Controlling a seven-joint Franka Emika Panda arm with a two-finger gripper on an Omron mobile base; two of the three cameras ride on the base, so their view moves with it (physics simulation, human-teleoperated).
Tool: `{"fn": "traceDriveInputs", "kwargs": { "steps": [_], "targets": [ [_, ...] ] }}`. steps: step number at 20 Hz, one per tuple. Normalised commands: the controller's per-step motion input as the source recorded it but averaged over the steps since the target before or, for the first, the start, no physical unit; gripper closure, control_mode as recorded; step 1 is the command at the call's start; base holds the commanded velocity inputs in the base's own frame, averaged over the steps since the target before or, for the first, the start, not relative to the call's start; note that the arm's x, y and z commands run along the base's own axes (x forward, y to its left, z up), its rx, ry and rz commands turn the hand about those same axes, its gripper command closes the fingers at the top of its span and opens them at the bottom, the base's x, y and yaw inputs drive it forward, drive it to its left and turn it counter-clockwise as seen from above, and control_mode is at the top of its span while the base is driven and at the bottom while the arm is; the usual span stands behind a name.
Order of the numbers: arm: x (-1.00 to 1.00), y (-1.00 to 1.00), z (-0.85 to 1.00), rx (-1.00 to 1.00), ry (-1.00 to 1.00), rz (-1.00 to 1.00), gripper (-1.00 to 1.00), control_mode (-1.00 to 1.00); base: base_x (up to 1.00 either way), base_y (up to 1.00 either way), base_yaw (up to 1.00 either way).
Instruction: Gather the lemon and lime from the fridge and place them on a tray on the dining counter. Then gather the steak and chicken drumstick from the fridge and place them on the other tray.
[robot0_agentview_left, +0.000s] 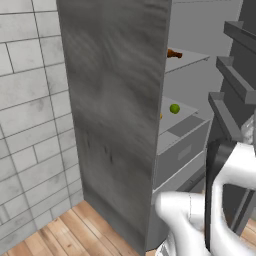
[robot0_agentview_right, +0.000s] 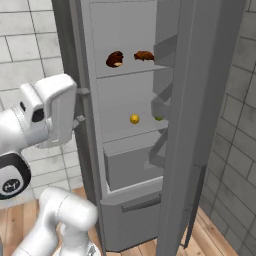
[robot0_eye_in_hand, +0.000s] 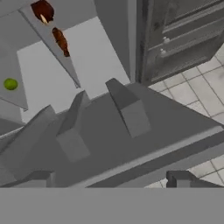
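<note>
The fridge (robot0_agentview_right: 130, 165) stands open, its door (robot0_agentview_right: 185, 125) swung out to the right. On the middle shelf lie the lemon (robot0_agentview_right: 134, 119) and the lime (robot0_agentview_left: 174, 108), which the door racks partly hide in the right base view. On the shelf above are the dark red steak (robot0_agentview_right: 115, 59) and the brown chicken drumstick (robot0_agentview_right: 144, 55). My gripper (robot0_eye_in_hand: 111, 179) is open and holds nothing. It hangs outside the fridge by its left edge, well short of the shelves. The hand view shows the lime (robot0_eye_in_hand: 10, 83), steak (robot0_eye_in_hand: 43, 11) and drumstick (robot0_eye_in_hand: 61, 41) far off. Both trays and the dining counter are out of view.
A closed grey drawer (robot0_agentview_right: 131, 167) sits under the lemon's shelf. Door racks (robot0_agentview_left: 235, 80) jut out on the inside of the door. A grey tiled wall (robot0_agentview_left: 30, 125) runs left of the fridge, above a wood floor (robot0_agentview_left: 65, 232).
</note>
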Motion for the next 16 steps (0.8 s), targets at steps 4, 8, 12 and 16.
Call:
{"fn": "traceDriveInputs", "kwargs": {
  "steps": [4, 8, 12, 16],
  "targets": [
    [0.8, 0.0, 0.0, -0.19, 0.1, -0.25, -1.0, -1.0, 0.0, 0.0, 0.0],
    [0.82, -0.03, 0.0, -0.14, 0.1, -0.18, -1.0, -1.0, 0.0, 0.0, 0.0],
    [0.72, -0.17, -0.06, -0.11, 0.09, -0.14, -1.0, -1.0, 0.0, 0.0, 0.0],
    [0.61, -0.24, -0.09, -0.08, 0.07, -0.13, -1.0, -1.0, 0.0, 0.0, 0.0]
  ]
}}
